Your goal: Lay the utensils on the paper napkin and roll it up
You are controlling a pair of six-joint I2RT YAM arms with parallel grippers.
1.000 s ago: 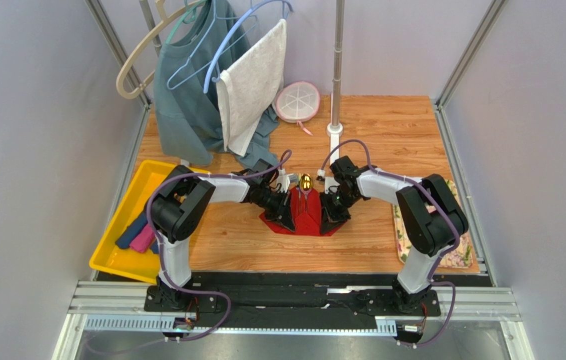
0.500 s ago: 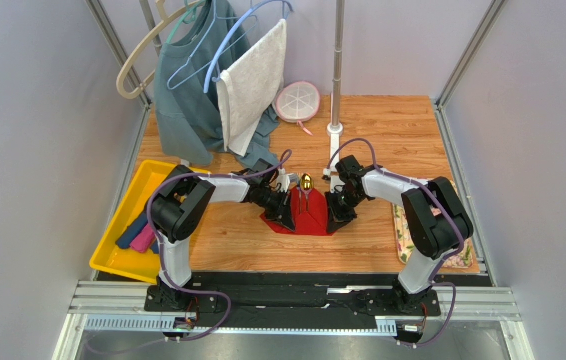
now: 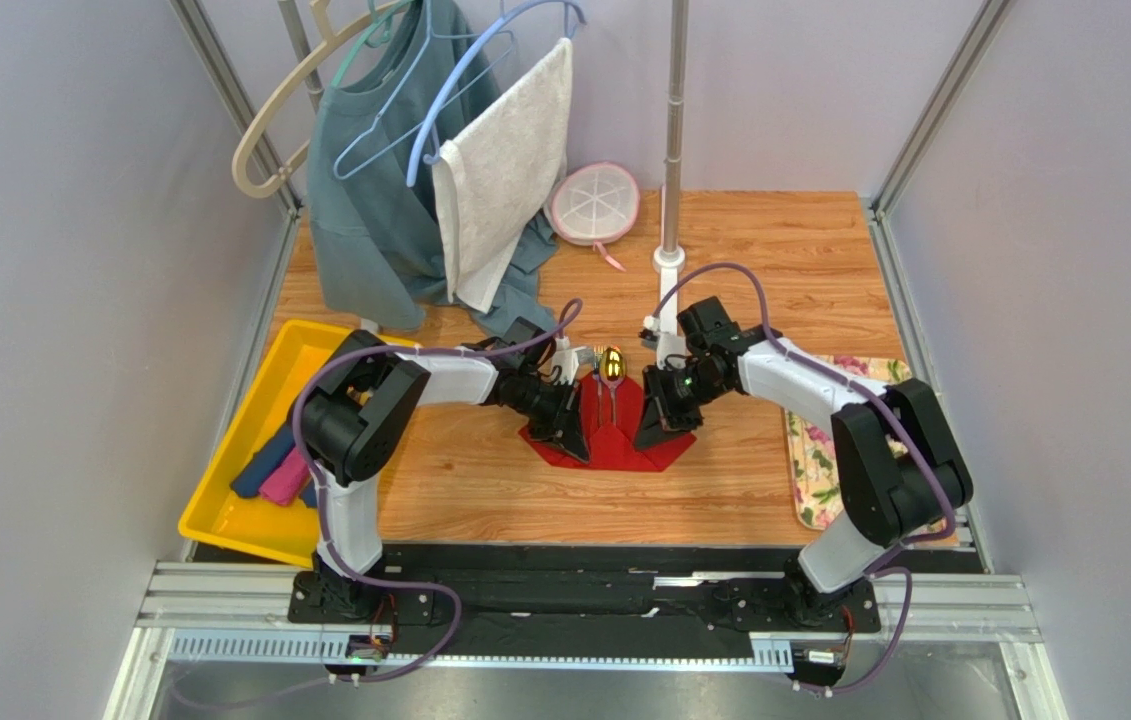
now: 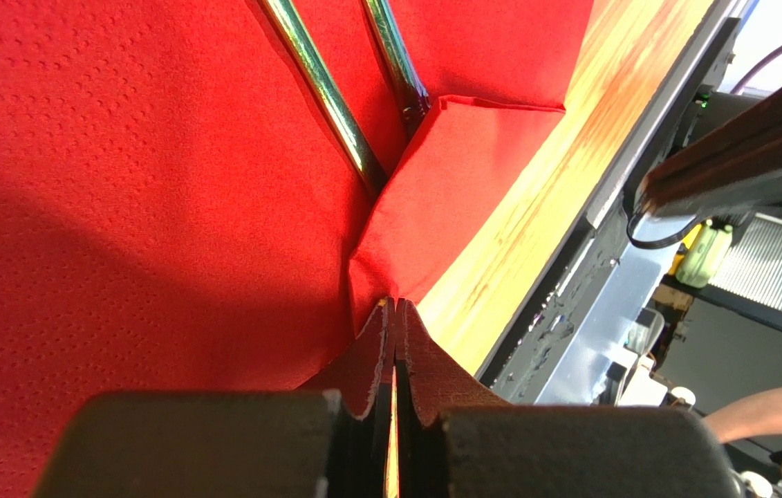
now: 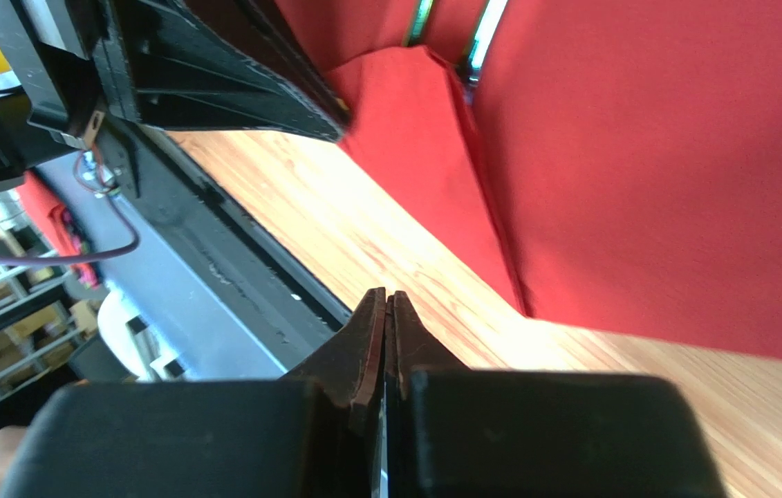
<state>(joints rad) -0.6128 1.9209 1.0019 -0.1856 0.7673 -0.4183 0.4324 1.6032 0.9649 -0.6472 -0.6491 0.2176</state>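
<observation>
Slim gold metal utensils [image 3: 610, 366] lie on the plain red paper napkin [image 3: 613, 428] at the centre of the overhead frame, its near corner folded over their handles. My left gripper [image 4: 395, 311] and right gripper [image 5: 385, 301] flank it, fingers pressed together, pinching nothing visible. I judge the rolling remains.

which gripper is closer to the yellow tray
Left. The left gripper sits at the paper napkin's left edge, right of the yellow tray; the right gripper is farther, at its right edge.

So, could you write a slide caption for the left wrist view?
Left gripper, jaws shut, at a fold of the red paper napkin; two utensils lie on it.
</observation>
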